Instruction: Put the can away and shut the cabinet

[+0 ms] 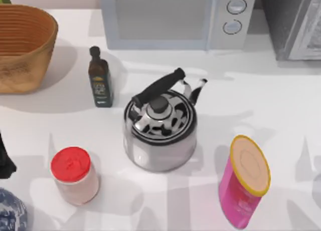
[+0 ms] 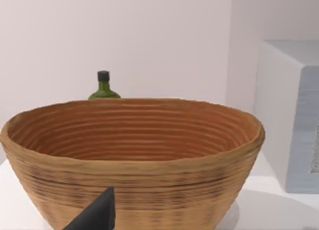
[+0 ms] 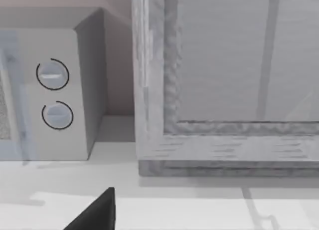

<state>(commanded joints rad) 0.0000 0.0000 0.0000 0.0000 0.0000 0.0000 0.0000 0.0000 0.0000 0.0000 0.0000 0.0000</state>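
Cabinet [image 1: 296,25] at upper right of top view, microwave [image 1: 170,18] beside it. Left gripper [image 2: 94,215] faces basket [image 2: 132,155]; right gripper [image 3: 97,212] faces cabinet; grip state of both: cannot tell.

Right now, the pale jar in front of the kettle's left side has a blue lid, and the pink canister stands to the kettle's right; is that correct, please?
Not quite: the jar's lid is red, not blue, as the top view shows. The rest holds: the pale jar stands front-left of the kettle, and the pink canister stands to the kettle's right.
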